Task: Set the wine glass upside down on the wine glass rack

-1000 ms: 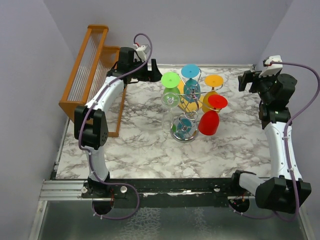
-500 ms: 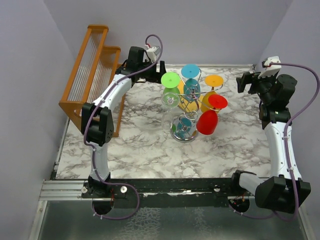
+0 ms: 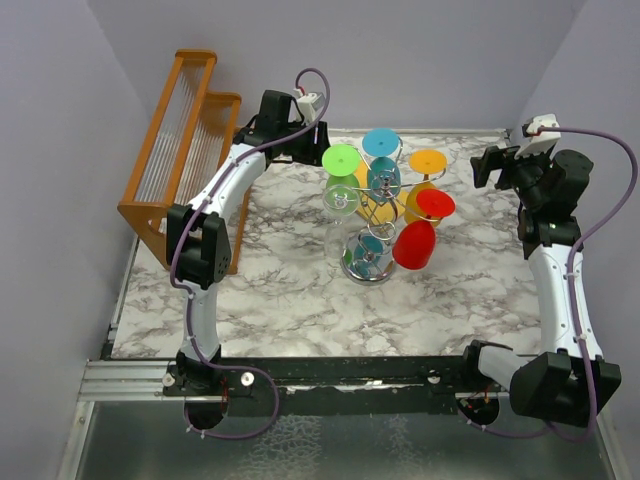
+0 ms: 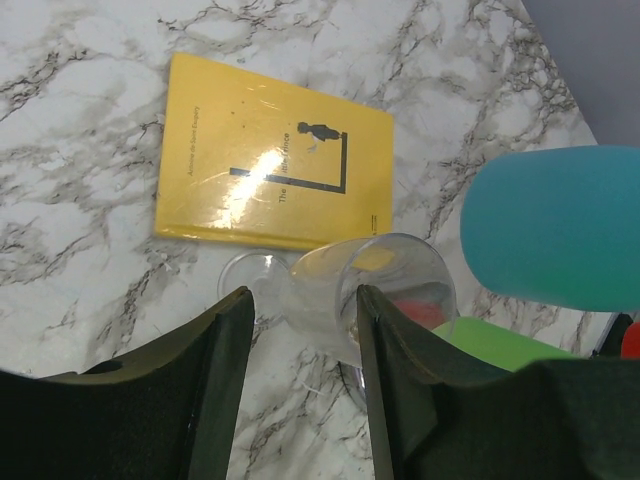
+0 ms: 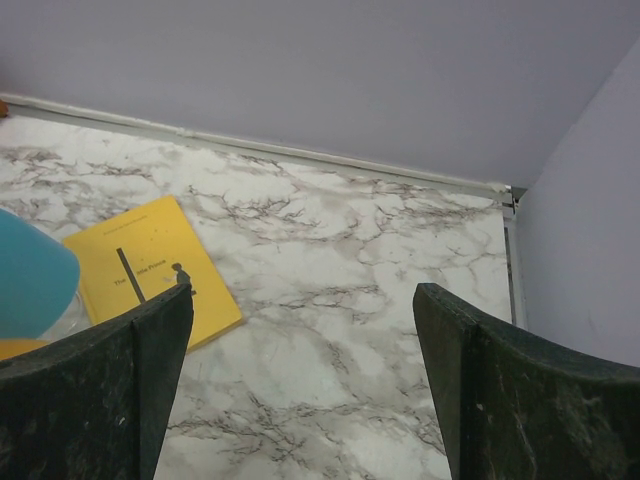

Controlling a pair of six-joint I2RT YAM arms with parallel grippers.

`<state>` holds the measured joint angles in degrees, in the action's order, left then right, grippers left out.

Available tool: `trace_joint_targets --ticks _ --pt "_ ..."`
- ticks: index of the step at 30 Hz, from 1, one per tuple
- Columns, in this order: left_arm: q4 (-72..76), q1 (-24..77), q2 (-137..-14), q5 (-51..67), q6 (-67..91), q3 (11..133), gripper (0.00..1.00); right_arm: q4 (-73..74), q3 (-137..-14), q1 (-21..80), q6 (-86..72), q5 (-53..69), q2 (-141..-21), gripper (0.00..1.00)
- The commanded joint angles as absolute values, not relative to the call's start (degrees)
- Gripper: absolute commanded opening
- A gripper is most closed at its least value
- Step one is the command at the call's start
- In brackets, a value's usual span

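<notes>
A clear wine glass [image 3: 340,202] seems to stand upright on the marble table, just left of the chrome wire wine glass rack [image 3: 369,262]. Green, teal, orange and red glasses hang upside down on the rack. My left gripper [image 3: 314,136] is partly open and empty, high behind the rack. In the left wrist view the clear glass [image 4: 345,300] shows between and beyond the fingers [image 4: 215,380], not touched, and its foot [image 4: 243,277] is on the table. My right gripper [image 3: 486,164] is open and empty, held high at the right; its wrist view [image 5: 302,295] shows table, wall, a yellow book and part of a teal glass.
A yellow book [image 4: 270,165] lies flat on the table under the rack and shows in the right wrist view [image 5: 150,262]. An orange wooden slatted rack [image 3: 180,150] stands at the back left. A teal glass foot [image 4: 550,225] and a green one [image 4: 490,342] are near my left gripper.
My left gripper has swung right, from beside the orange wooden rack towards the chrome rack, and is closing. The right arm has barely moved.
</notes>
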<state>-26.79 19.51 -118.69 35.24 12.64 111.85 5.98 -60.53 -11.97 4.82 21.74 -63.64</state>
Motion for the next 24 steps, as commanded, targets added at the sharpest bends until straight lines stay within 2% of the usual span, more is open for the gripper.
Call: trace_joint_targets --ticks 1,24 --pt "-32.55 19.47 -120.66 32.39 9.0 114.01 0.47 4.4 -60.12 -12.39 5.7 22.94 -63.46 0.9" --pt "-34.14 18.53 -114.67 30.3 5.1 109.07 0.43 4.16 -59.81 -12.98 5.66 24.28 -64.14 0.9"
